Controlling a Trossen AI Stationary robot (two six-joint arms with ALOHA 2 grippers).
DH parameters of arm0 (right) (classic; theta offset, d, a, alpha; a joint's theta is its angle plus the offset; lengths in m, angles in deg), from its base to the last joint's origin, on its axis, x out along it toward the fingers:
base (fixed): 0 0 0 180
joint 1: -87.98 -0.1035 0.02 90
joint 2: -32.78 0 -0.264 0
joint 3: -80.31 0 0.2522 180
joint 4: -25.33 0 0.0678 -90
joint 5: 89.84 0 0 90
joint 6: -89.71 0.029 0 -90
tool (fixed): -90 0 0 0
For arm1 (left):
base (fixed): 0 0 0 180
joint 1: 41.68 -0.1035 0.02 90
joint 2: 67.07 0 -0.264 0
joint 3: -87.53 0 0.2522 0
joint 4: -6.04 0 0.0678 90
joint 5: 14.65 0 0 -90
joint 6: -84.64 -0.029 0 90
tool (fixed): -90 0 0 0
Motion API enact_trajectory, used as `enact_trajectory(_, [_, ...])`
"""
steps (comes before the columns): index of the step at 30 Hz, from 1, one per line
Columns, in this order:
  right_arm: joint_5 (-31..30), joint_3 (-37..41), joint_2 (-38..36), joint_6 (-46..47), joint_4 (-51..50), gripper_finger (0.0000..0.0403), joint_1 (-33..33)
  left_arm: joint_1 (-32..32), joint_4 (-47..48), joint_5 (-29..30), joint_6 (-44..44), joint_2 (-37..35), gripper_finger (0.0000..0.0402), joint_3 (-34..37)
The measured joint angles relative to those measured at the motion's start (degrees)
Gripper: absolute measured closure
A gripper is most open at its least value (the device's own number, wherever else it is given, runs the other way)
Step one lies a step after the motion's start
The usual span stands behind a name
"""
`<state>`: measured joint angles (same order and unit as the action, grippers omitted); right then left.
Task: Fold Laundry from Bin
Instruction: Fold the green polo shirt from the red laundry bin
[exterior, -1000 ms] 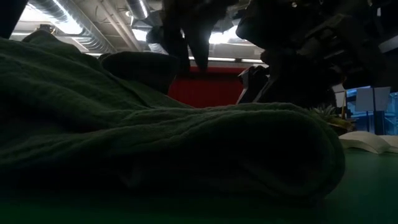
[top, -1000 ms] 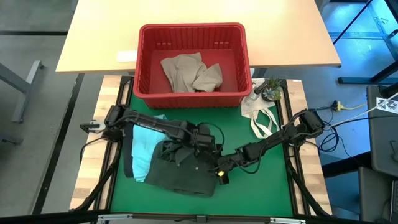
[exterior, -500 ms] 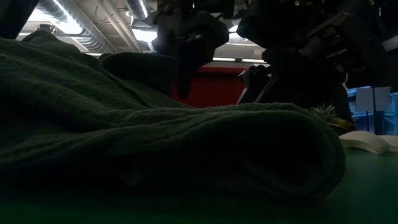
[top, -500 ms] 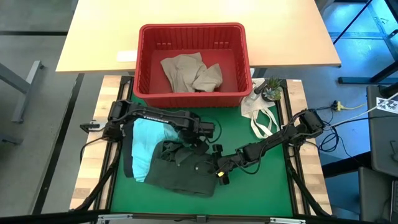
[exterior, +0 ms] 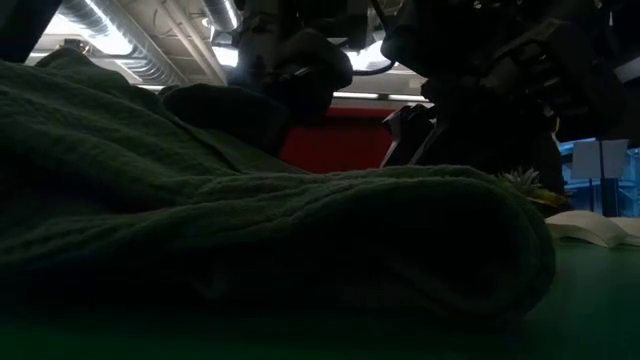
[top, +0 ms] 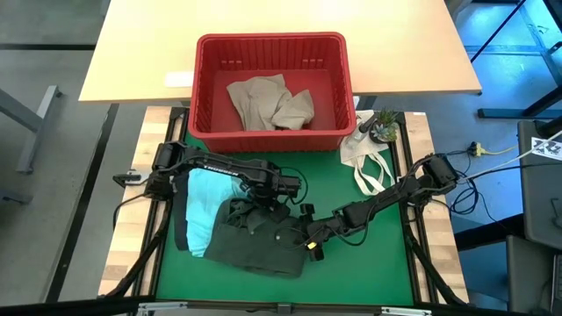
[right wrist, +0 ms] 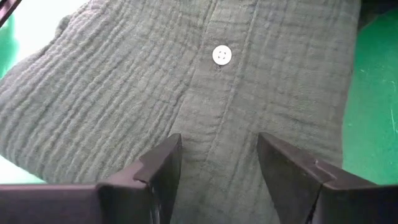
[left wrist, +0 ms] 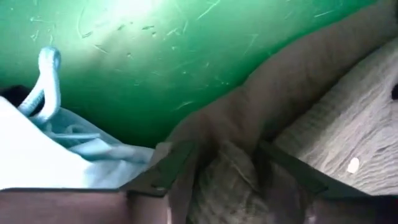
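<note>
Laundry: a beige garment (top: 268,103) is held in the bin (top: 273,44) at upper centre; the olive shirt (top: 259,239), at lower centre, is being closed on by the left gripper (top: 268,200), while the right gripper (top: 311,247) is spread above it.

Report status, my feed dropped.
Left tool closing on olive garment. Right tool open over its button placket. Teal garment partly underneath.
</note>
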<state>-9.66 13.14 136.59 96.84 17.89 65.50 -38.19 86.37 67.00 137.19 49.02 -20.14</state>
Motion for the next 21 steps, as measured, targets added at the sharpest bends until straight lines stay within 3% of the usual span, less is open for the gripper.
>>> enact_trajectory(9, [-0.02,0.00,0.00,0.00,-0.01,0.0194,0.00,0.05,0.45,0.30,-0.04,-0.09,0.0391,0.00])
enact_trajectory(13, [-0.02,0.00,0.00,0.00,-0.05,0.0194,0.00,1.03,2.02,3.46,-0.63,-0.44,0.0398,-1.38])
enact_trajectory(21, [-0.01,0.00,0.00,0.01,-0.12,0.0194,0.00,4.40,18.81,9.91,1.75,-0.52,0.0400,-10.04])
